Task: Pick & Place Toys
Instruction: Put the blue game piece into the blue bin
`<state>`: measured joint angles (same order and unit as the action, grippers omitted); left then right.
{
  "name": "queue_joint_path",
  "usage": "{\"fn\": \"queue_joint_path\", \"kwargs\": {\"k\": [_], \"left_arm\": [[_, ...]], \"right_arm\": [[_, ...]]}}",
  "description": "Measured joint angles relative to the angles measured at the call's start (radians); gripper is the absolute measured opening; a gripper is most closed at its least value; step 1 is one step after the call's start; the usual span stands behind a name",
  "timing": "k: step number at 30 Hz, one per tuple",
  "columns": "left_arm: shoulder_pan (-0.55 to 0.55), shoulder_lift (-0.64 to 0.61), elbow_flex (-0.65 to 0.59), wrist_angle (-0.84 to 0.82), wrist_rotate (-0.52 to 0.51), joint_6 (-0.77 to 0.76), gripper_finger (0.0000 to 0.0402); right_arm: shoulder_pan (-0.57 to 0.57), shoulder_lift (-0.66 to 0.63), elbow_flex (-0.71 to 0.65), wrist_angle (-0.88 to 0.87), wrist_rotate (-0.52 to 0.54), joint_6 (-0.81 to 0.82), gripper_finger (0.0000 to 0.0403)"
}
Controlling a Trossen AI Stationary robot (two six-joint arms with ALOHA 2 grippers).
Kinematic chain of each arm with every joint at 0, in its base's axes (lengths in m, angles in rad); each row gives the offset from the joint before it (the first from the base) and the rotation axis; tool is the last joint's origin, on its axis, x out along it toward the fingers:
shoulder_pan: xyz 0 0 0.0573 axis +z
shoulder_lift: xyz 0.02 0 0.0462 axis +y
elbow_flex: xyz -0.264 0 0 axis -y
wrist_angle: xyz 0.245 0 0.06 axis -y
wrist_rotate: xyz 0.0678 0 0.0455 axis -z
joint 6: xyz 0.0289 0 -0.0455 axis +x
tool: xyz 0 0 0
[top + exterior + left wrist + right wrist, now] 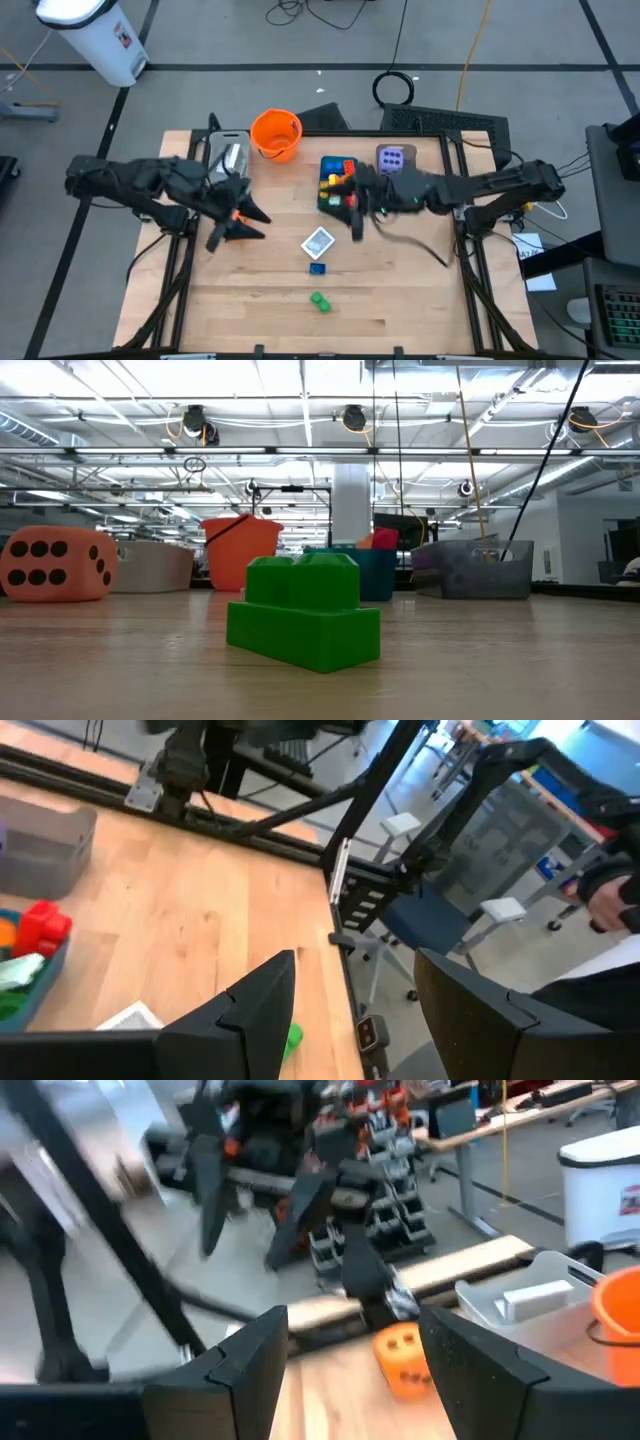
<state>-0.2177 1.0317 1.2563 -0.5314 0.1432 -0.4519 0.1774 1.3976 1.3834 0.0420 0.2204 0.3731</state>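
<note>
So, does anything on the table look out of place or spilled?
Four toys lie loose on the bare wood, outside the trays: an orange die, a white card, a blue brick just below it, and a green brick nearer the front edge. Nothing looks spilled or damaged.

No words, brand names or written numbers are showing clearly enough to read anywhere in these views. The only countable marks are dots: the orange die (55, 563) in the low view is showing a face of six black pips, with further pips on the face beside it, and the purple die (393, 159) in the high view is showing six dark pips on its upper face. A red-and-dark label on the white bin (98, 38) beyond the table and the printing on the white card (318, 242) are staying illegible.
</note>
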Motion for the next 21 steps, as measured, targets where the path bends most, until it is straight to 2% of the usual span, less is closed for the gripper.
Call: {"fn": "queue_joint_path", "kwargs": {"k": [4, 8, 13, 16, 21], "left_arm": [[-0.041, 0.035, -0.084, 0.137, -0.056, -0.021, 0.0216], [-0.069, 0.115, -0.134, 0.178, -0.125, -0.033, 0.0216], [-0.078, 0.262, -0.139, 0.189, -0.209, -0.060, 0.0216], [-0.078, 0.351, -0.139, 0.191, -0.213, -0.114, 0.0216], [-0.117, 0.503, -0.139, 0.213, -0.120, -0.153, 0.0216]], "right_arm": [[0.106, -0.008, 0.015, -0.140, 0.102, -0.058, 0.0219], [0.190, -0.003, 0.012, -0.347, 0.156, -0.063, 0.0219], [0.255, -0.005, 0.012, -0.568, 0.208, 0.080, 0.0216], [0.288, -0.004, 0.012, -0.647, 0.231, 0.125, 0.0215], [0.344, -0.004, 0.012, -0.735, 0.226, 0.137, 0.0214]]}}
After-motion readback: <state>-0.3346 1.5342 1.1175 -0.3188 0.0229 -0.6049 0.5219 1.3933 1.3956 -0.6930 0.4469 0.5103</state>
